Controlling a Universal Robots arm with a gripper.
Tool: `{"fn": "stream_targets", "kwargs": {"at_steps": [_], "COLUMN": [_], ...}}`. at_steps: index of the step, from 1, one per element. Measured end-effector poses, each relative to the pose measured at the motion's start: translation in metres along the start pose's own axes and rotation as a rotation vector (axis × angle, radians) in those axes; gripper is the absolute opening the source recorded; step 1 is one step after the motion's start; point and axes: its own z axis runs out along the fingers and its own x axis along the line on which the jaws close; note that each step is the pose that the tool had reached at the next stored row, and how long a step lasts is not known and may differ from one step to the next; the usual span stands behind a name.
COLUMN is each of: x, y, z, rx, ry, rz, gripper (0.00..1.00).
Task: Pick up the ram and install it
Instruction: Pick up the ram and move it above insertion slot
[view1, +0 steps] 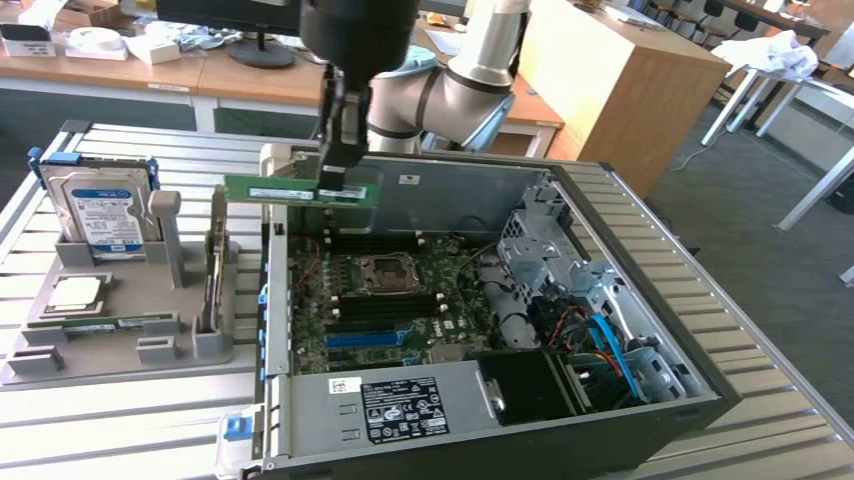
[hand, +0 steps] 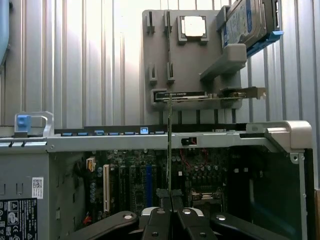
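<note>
The ram (view1: 296, 188) is a long green stick held level above the left edge of the open computer case (view1: 667, 290). My gripper (view1: 343, 188) is shut on its end nearest the exterior view's right. In the wrist view the ram (hand: 169, 145) shows edge-on as a thin upright line rising from my shut fingertips (hand: 170, 195). Below it lies the motherboard (view1: 387, 300), whose dark slots run beside the processor socket (view1: 384, 268). The stick hangs clear of the board and touches nothing else.
A grey holder tray (view1: 120, 345) stands at the exterior view's left with a blue-labelled hard drive (view1: 100, 205), a silver processor chip (view1: 74, 293) and an upright card (view1: 218, 255). The power supply (view1: 400, 405) and drive cage (view1: 561, 250) flank the motherboard.
</note>
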Motion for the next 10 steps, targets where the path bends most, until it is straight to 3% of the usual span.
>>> {"fn": "stream_targets", "kwargs": {"at_steps": [10], "x": [-0.001], "y": [-0.0277], "z": [-0.0014], "rx": [-0.0001], "ry": [0.0000], "rz": [-0.001], "gripper": [0.11]}}
